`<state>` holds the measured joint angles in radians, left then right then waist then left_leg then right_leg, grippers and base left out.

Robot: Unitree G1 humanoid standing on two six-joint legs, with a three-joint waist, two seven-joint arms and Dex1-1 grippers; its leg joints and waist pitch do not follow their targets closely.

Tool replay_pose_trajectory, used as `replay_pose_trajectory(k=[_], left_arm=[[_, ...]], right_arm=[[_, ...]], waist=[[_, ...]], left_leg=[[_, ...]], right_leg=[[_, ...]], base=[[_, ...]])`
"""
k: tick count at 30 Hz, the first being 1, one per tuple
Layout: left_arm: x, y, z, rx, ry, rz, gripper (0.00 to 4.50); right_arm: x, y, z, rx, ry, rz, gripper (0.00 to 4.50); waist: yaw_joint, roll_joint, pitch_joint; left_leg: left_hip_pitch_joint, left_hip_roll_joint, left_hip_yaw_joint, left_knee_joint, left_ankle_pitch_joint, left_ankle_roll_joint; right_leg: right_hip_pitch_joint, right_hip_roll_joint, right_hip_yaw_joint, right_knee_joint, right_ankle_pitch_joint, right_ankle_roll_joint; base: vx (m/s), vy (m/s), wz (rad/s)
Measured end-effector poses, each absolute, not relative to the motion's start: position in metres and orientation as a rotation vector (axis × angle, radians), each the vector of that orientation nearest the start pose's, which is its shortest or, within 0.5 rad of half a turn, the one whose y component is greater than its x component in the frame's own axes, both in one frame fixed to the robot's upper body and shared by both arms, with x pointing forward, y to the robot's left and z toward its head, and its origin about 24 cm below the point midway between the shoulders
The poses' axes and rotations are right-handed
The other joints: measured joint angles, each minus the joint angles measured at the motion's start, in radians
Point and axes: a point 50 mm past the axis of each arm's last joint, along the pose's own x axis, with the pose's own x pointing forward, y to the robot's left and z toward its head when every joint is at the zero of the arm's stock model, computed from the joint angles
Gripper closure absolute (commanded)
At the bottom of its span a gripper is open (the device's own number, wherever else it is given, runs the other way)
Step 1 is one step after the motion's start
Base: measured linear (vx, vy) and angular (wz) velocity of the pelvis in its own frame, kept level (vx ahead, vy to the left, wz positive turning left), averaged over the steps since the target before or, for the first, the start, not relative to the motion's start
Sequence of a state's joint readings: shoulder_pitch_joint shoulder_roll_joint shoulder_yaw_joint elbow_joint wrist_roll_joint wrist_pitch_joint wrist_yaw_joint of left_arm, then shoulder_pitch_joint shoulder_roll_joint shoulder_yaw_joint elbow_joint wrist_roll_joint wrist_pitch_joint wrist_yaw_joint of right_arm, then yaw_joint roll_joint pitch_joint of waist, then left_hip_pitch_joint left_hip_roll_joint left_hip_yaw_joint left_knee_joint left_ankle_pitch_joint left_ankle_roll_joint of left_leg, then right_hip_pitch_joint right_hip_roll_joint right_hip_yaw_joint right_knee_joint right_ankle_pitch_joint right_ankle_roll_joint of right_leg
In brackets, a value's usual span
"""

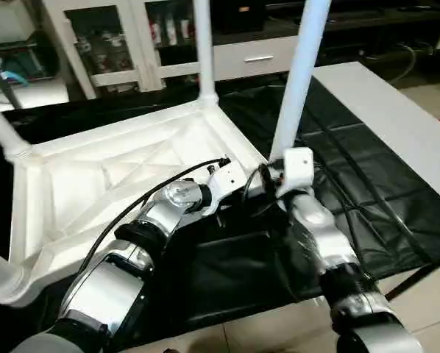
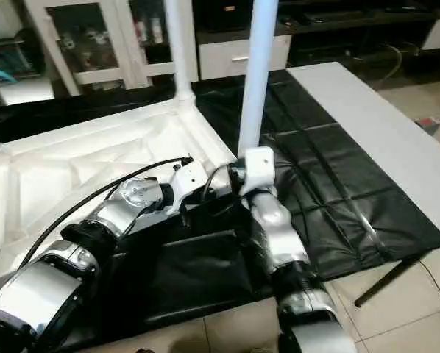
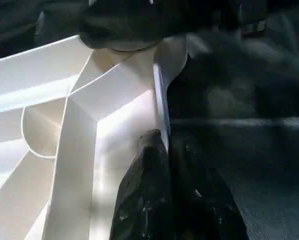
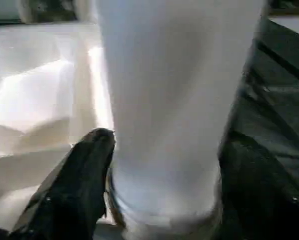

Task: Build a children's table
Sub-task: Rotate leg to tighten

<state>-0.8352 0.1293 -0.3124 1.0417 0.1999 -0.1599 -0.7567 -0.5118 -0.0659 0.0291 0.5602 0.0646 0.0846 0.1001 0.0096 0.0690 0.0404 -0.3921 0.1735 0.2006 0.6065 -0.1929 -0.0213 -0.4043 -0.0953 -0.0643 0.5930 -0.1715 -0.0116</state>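
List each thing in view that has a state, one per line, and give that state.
Table top: upside down, ribbed underside up.
Near right leg: upright in its corner socket.
Left pincer: shut on the table top's rim.
Right pincer: fingers either side of that leg's base.

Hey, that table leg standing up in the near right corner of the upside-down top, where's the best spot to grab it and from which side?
Grip the leg low on its straight round shaft, just above the corner socket, coming in level from the robot's side. It stands almost upright and the tube is even there, so jaws can straddle it squarely. The right gripper already brackets that spot, one finger on each side, while the left gripper pinches the tabletop rim.
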Motion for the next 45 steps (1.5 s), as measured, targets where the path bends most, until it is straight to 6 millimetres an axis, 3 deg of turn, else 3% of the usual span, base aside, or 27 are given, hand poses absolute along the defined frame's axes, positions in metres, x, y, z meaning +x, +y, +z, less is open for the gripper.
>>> replay_pose_trajectory(k=[6,10,17,25,36,37,45], left_arm=[[0.343,0.087,0.047,0.579,0.288,-1.209,4.5],[0.331,0.097,0.046,0.569,0.299,-1.356,4.5],[0.315,0.107,0.047,0.532,0.375,-1.536,4.5],[0.313,0.105,0.049,0.526,0.392,-1.57,4.5],[0.313,0.105,0.05,0.519,0.405,-1.569,4.5],[0.313,0.105,0.05,0.518,0.405,-1.569,4.5],[0.312,0.105,0.05,0.515,0.415,-1.568,4.5]], right_arm=[[0.32,-0.144,0.055,-0.089,0.186,0.53,0.25],[0.296,-0.163,0.051,-0.16,0.256,0.777,0.25],[0.277,-0.179,0.055,-0.198,0.336,1.025,0.25],[0.281,-0.175,0.062,-0.207,0.342,1.124,0.25],[0.279,-0.175,0.06,-0.189,0.373,1.173,1.13],[0.279,-0.175,0.06,-0.188,0.374,1.178,1.36],[0.278,-0.175,0.06,-0.182,0.38,1.185,1.8]], waist=[[0.013,0.001,0.0],[0.028,0.003,0.0],[0.037,0.002,0.0],[0.047,0.001,0.0],[0.049,0.001,0.0],[0.049,0.001,0.0],[0.049,0.001,0.0]], left_leg=[[0.003,0.0,0.0,0.0,-0.002,-0.003],[0.004,0.0,0.0,0.0,-0.003,-0.005],[0.005,0.001,0.001,0.001,-0.003,-0.005],[0.005,0.0,0.001,0.001,-0.003,-0.005],[0.003,0.001,0.001,0.001,-0.003,-0.005],[0.003,0.001,0.001,0.001,-0.003,-0.005],[0.004,0.001,0.001,0.001,-0.003,-0.005]], right_leg=[[0.002,0.0,0.0,0.001,0.0,0.0],[0.003,0.0,0.0,0.0,0.0,0.0],[0.005,0.0,0.001,0.001,0.0,0.001],[0.005,0.0,0.001,0.001,0.0,0.001],[0.004,0.0,0.001,0.001,-0.001,0.001],[0.004,0.0,0.001,0.001,-0.001,0.001],[0.004,0.0,0.001,0.001,-0.001,0.001]], base=[[0.0,0.0,0.0],[0.0,0.0,0.0],[0.0,0.0,0.0],[0.0,0.0,0.0],[0.0,0.0,0.0],[0.0,0.0,0.0],[0.0,0.0,0.0]])
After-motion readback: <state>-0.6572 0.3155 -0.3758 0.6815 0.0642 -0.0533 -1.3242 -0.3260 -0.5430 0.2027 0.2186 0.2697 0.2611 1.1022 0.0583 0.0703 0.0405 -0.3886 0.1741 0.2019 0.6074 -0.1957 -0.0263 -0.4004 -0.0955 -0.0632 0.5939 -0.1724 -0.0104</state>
